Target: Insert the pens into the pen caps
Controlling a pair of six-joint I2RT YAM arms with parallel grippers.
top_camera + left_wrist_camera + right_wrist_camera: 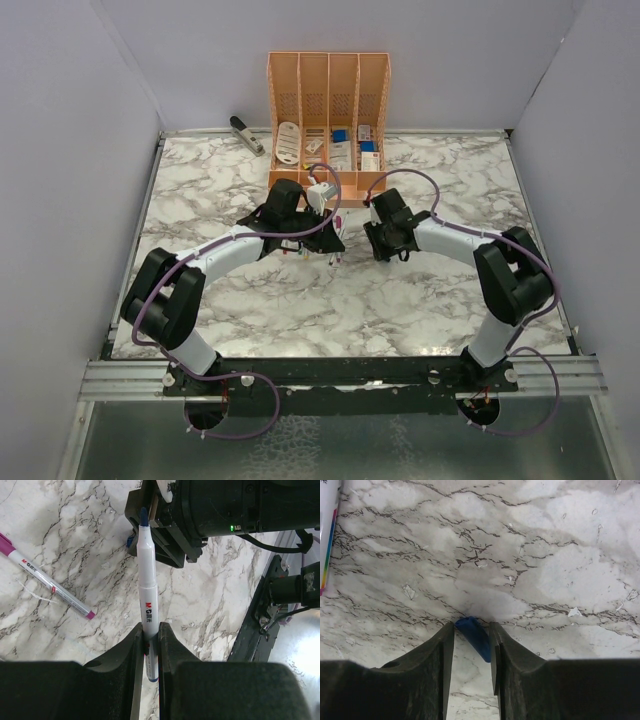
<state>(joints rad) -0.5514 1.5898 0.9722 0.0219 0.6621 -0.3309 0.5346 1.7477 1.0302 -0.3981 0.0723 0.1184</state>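
Observation:
My left gripper is shut on a white pen with a dark blue tip. The pen points away from the wrist, and its bare tip is clear of my right gripper's black fingers. My right gripper is closing on a small blue pen cap, which sits slanted between the jaws just above the marble. A bit of blue shows beside those fingers in the left wrist view. In the top view both grippers are near each other mid-table. A second pen with purple ends lies on the marble to the left.
A peach desk organiser with small items stands at the back centre. A black-and-silver stapler lies to its left. A white pen body with a rainbow stripe shows at the top left of the right wrist view. Grey walls enclose the marble table.

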